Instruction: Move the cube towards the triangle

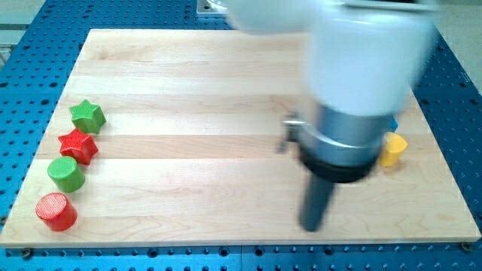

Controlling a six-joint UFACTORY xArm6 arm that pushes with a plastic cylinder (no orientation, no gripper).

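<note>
In the camera view, you're looking down on a pale wooden board (188, 83) sitting on a blue perforated table (459, 90). Most of the board lies bare across the middle and top.

Along the view's left edge runs a column of four blocks: a green star (87, 116) at the top, a red star (79, 146) just below it, then a green cylinder (66, 173), then a red cylinder (56, 211) close to the board's bottom-left corner.

Over on the view's right, your arm's white body (369, 53) fills the upper corner, blurred. The dark rod drops from it and my tip (312, 226) sits near the board's bottom edge, well apart from the left column.

A yellow block (393, 149) peeks out just right of the arm's dark collar, up and to the right of my tip; its shape is partly hidden. A sliver of blue block (393, 125) shows just above it, shape impossible to tell.

There are no jaws on this rod, so there's no grip state to report. No readable writing anywhere.
</note>
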